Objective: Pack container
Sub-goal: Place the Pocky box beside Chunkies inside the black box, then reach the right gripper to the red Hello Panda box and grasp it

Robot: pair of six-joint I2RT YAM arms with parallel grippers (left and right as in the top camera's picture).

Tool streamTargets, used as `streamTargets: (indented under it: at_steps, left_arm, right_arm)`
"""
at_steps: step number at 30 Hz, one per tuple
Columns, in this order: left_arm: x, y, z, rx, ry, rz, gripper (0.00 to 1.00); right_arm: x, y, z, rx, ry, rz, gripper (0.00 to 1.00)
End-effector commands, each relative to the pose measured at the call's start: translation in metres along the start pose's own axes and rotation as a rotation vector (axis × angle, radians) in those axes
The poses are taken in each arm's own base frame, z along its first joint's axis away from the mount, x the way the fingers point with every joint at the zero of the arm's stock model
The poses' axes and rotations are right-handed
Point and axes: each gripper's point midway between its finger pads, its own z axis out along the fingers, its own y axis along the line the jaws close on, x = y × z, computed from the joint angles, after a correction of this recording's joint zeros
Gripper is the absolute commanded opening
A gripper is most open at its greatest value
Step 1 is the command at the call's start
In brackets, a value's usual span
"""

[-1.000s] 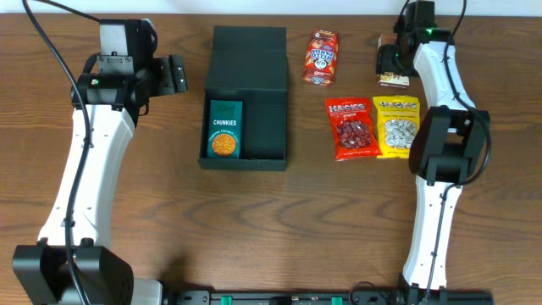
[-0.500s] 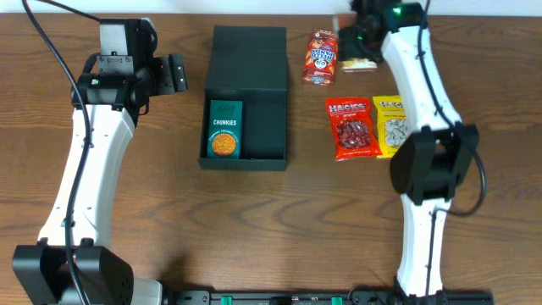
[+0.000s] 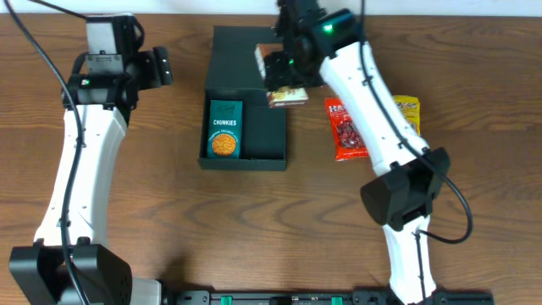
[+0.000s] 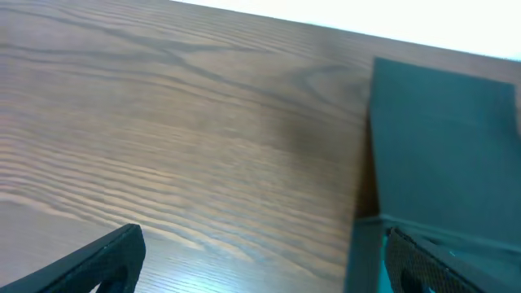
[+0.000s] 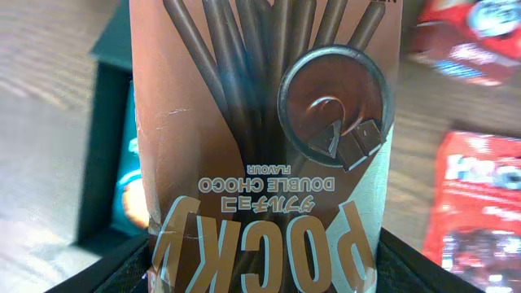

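The container (image 3: 264, 127) is a dark teal-black box lying open, its flap lid (image 3: 247, 52) folded back toward the far edge. A teal Chunkies box (image 3: 224, 129) lies in its left half. My right gripper (image 3: 283, 78) is shut on a brown Pocky Double Choco box (image 3: 286, 95) and holds it above the container's far right corner. In the right wrist view the Pocky box (image 5: 260, 130) fills the frame between the fingers (image 5: 260, 277). My left gripper (image 3: 163, 68) is open and empty, left of the lid; its wrist view shows the lid (image 4: 444, 146).
A red Hacks packet (image 3: 347, 131) and a yellow packet (image 3: 408, 106) lie right of the container, partly under my right arm. In the right wrist view a red packet (image 5: 480, 203) and a red snack bag (image 5: 472, 32) show at the right.
My right arm has carried the Pocky box leftward from the far right of the table to above the container. The left arm has shifted slightly.
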Motion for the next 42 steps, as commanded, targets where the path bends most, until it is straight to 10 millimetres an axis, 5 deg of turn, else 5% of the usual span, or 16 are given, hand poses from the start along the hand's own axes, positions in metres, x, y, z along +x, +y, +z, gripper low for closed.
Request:
streamTargets:
  at_steps: [1, 11, 14, 18, 24, 29, 34, 37, 42]
  left_arm:
    - [-0.004, 0.018, 0.003, -0.044, -0.013, -0.014, 0.95]
    - [-0.006, 0.042, 0.004, -0.079, -0.017, -0.052, 0.95]
    - [-0.006, 0.042, 0.004, -0.079, -0.017, -0.052, 0.95]
    - [-0.006, 0.042, 0.004, -0.079, -0.016, -0.052, 0.95]
    - [-0.006, 0.038, 0.004, -0.056, -0.014, -0.051, 0.95]
    - [-0.006, 0.038, 0.004, -0.056, -0.016, -0.052, 0.95]
    - [-0.006, 0.038, 0.004, -0.055, -0.014, -0.052, 0.96]
    - [-0.006, 0.038, 0.004, -0.055, -0.014, -0.056, 0.95]
    - [-0.005, 0.037, 0.004, -0.054, -0.011, -0.071, 0.95]
  right_arm:
    - [0.018, 0.020, 0.021, -0.006, 0.063, 0.045, 0.68]
    - [0.070, 0.019, 0.084, 0.148, 0.254, 0.161, 0.64]
    - [0.077, 0.014, 0.101, 0.173, 0.289, 0.191, 0.69]
    - [0.083, 0.010, 0.113, 0.189, 0.315, 0.192, 0.94]
    - [0.073, 0.002, 0.113, 0.226, 0.269, 0.184, 0.95]
    - [0.040, 0.005, 0.072, 0.169, 0.151, 0.142, 0.98]
    - [-0.032, -0.016, -0.009, 0.195, -0.192, 0.133, 0.99]
    - [-0.077, -0.045, -0.048, 0.248, -0.399, 0.159, 0.99]
    - [-0.118, -0.107, -0.041, 0.303, -0.507, 0.259, 0.99]
